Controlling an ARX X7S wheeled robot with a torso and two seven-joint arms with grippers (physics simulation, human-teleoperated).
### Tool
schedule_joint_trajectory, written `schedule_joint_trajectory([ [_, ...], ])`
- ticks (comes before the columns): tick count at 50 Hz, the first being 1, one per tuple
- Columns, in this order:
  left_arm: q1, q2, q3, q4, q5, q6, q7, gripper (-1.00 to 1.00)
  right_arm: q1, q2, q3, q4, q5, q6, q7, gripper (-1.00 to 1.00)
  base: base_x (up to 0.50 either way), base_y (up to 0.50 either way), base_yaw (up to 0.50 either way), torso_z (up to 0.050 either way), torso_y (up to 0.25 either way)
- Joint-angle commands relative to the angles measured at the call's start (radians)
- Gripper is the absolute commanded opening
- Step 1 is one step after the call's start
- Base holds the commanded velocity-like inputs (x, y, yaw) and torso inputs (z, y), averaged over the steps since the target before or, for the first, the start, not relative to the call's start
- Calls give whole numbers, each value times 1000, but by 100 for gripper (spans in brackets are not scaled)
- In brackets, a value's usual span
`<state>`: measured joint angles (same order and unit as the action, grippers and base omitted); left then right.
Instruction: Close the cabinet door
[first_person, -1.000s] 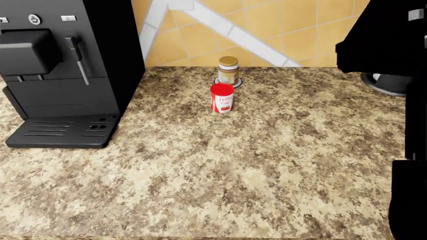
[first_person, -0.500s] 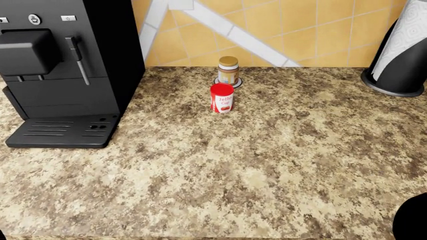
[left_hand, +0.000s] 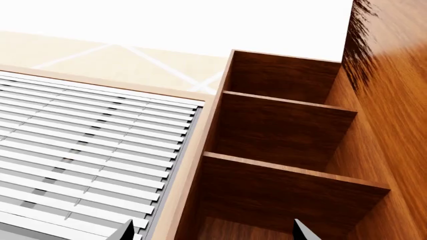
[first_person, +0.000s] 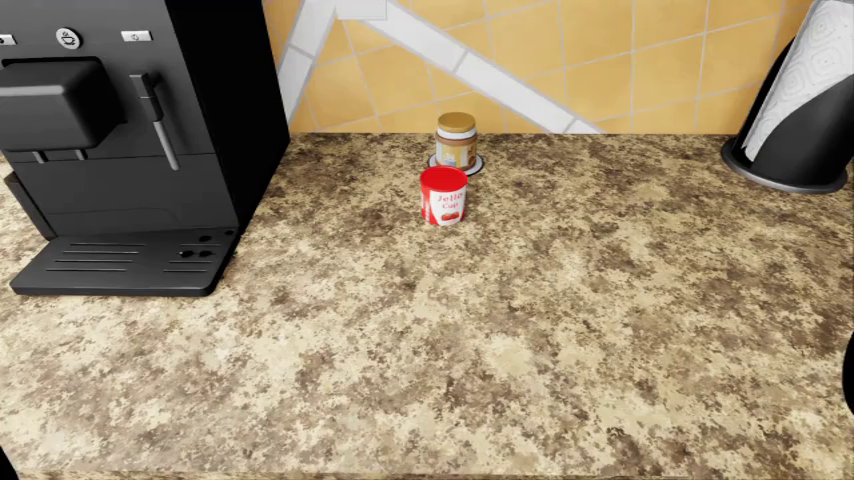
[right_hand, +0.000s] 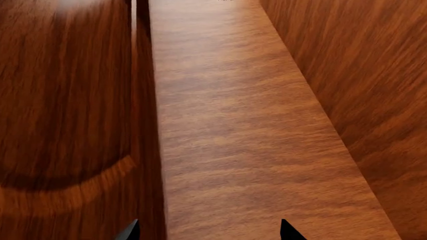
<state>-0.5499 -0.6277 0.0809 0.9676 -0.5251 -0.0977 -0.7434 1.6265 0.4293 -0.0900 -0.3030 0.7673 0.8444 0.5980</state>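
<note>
From the head view a speckled stone counter (first_person: 534, 330) fills most of the scene, backed by a yellow tiled wall (first_person: 627, 60). A black coffee machine (first_person: 127, 140) stands at its left end, its drip tray (first_person: 127, 265) reaching forward. Near the back wall sits a small jar (first_person: 457, 140) with a pale lid, and just in front of it, close but apparently not touching, a red can (first_person: 443, 196) with a white label. A paper towel roll (first_person: 811, 95) on a dark stand is at the far right edge. Neither gripper appears in this view. The left wrist view looks into an open wooden cabinet (left_hand: 280, 135) with bare shelves (left_hand: 293, 172) stacked one over another, and the cabinet door (left_hand: 393, 115) runs along one side as a broad glossy wood panel, swung away from the cabinet front. Beside the cabinet is a white slatted panel (left_hand: 87, 150). The left gripper (left_hand: 212, 231) shows only its two dark fingertips (left_hand: 128, 231), spread wide with nothing between them. In the right wrist view the right gripper (right_hand: 208, 231) likewise has its tips wide apart and empty, facing close wood surfaces (right_hand: 227, 125); which part of the cabinet these belong to is hard to tell from so near.
</note>
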Motion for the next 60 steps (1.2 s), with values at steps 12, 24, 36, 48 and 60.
schedule_joint_trajectory([
  [12,34,-43,-39,25,-5,-7,-27,100,59,-168,-229,158,-59,-69,-98,100,0,0,0,1,0],
  [24,87,-114,-110,69,-14,-28,-84,100,62,-199,-308,376,-170,-229,-200,100,0,0,0,0,0],
  [36,214,-430,-88,79,-8,128,-367,100,65,-263,-340,493,-172,-334,-295,100,2,0,1,0,0],
  [48,1052,-764,-720,79,54,334,-710,100,66,-377,-372,661,-151,-488,-433,100,0,0,3,0,0],
  [60,1334,-594,-1044,80,35,371,-589,100,193,-428,-715,916,61,-749,-416,100,0,1,5,0,0],
])
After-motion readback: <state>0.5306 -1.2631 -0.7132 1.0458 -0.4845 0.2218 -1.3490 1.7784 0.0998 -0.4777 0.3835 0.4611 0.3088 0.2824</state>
